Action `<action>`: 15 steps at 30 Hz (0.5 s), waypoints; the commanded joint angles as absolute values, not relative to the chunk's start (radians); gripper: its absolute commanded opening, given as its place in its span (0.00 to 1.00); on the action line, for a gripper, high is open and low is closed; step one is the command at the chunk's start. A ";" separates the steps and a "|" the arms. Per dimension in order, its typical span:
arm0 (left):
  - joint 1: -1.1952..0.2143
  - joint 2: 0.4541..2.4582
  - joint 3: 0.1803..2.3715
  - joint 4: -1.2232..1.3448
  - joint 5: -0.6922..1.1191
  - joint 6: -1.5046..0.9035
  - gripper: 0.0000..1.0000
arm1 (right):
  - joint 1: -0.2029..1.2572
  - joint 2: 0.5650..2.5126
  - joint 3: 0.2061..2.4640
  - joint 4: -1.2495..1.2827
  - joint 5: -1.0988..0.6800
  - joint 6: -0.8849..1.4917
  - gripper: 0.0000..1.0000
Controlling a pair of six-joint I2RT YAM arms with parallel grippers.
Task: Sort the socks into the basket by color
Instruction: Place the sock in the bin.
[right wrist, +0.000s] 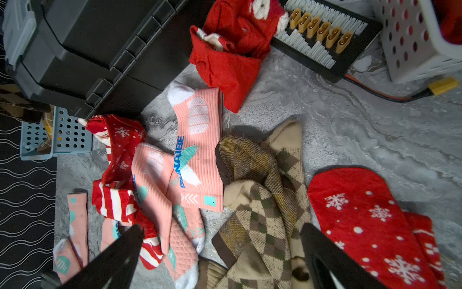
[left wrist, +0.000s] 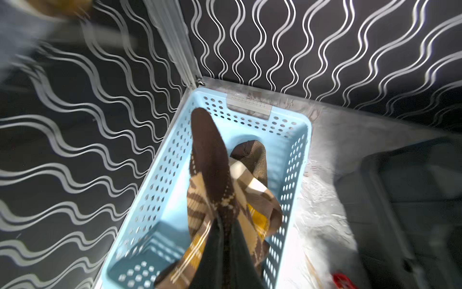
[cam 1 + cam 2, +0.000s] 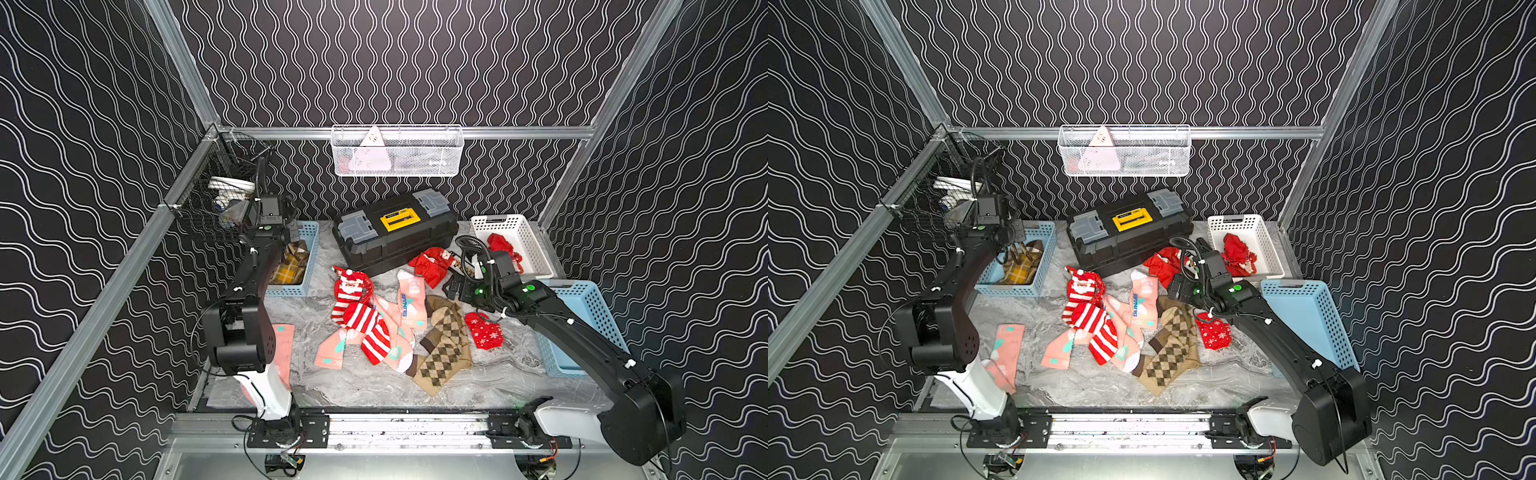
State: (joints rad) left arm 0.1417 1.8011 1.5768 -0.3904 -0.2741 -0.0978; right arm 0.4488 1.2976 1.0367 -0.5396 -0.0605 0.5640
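We can read only one word: blue capitals running down the salmon-pink sock (image 3: 412,297) that lies just in front of the black toolbox (image 3: 374,253), which in a top view look like "SUNAIBE". In the right wrist view the same sock (image 1: 200,150) shows those letters partly crossed by a teal mark, ending in "NAIBE", with white chevron signs beside a teal square at its cuff end. The yellow handle (image 3: 400,219) on the toolbox bears dark print — too small for us to read.

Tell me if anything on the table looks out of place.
Yes: a black toolbox and a connector board with yellow plugs sit among the socks; neither is a sock or basket.
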 commanded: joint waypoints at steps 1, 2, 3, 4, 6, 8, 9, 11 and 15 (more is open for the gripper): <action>0.146 1.864 1.585 -0.271 -0.312 -0.034 0.00 | 0.449 1.308 1.048 -0.553 -0.042 0.572 1.00; 0.147 1.882 1.587 -0.259 -0.301 -0.028 0.00 | 0.475 1.310 1.049 -0.555 -0.040 0.572 1.00; 0.146 1.903 1.586 -0.245 -0.297 -0.026 0.00 | 0.478 1.311 1.049 -0.556 -0.037 0.572 1.00; 0.146 1.924 1.590 -0.241 -0.287 -0.029 0.00 | 0.479 1.313 1.049 -0.557 -0.032 0.572 1.00; 0.146 1.964 1.596 -0.242 -0.268 -0.037 0.00 | 0.480 1.318 1.051 -0.561 -0.027 0.571 1.00; 0.146 2.005 1.608 -0.254 -0.253 -0.046 0.00 | 0.480 1.320 1.051 -0.566 -0.023 0.572 1.00; 0.146 2.023 1.611 -0.259 -0.248 -0.052 0.00 | 0.480 1.322 1.049 -0.567 -0.022 0.571 1.00; 0.146 2.055 1.616 -0.263 -0.229 -0.064 0.00 | 0.480 1.321 1.051 -0.572 -0.020 0.571 1.00; 0.147 2.114 1.644 -0.294 -0.189 -0.081 0.16 | 0.483 1.324 1.055 -0.578 -0.016 0.568 1.00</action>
State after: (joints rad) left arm 0.1455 2.0949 1.6287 -0.2871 -0.2298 -0.0582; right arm 0.4812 1.3224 1.0458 -0.5579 -0.0338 0.5636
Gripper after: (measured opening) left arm 0.097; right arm 0.999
